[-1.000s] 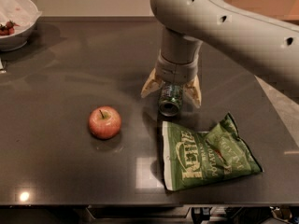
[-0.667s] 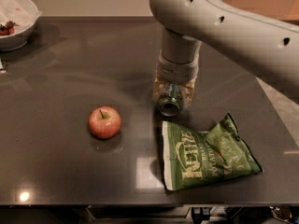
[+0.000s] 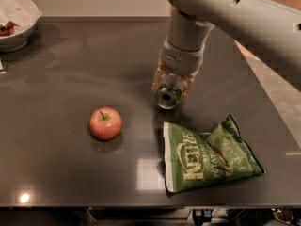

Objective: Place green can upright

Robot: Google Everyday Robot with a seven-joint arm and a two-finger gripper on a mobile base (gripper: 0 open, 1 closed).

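The green can (image 3: 168, 95) is held tilted, its silver top facing the camera and slightly down, just above the dark table (image 3: 66, 74). My gripper (image 3: 172, 86) comes down from the pale arm at the upper right and is shut on the can, its yellowish fingers (image 3: 159, 81) pressed against both sides of the can's body. The can's green body is mostly hidden between the fingers.
A green chip bag (image 3: 209, 155) lies flat just below and right of the can. A red apple (image 3: 105, 123) sits to the left. A white bowl (image 3: 16, 22) with food stands at the far left corner. The table's right edge runs diagonally nearby.
The fingers were spread around the lying can, then closed on it. The can has now been raised a little and carried slightly up and away from the chip bag.
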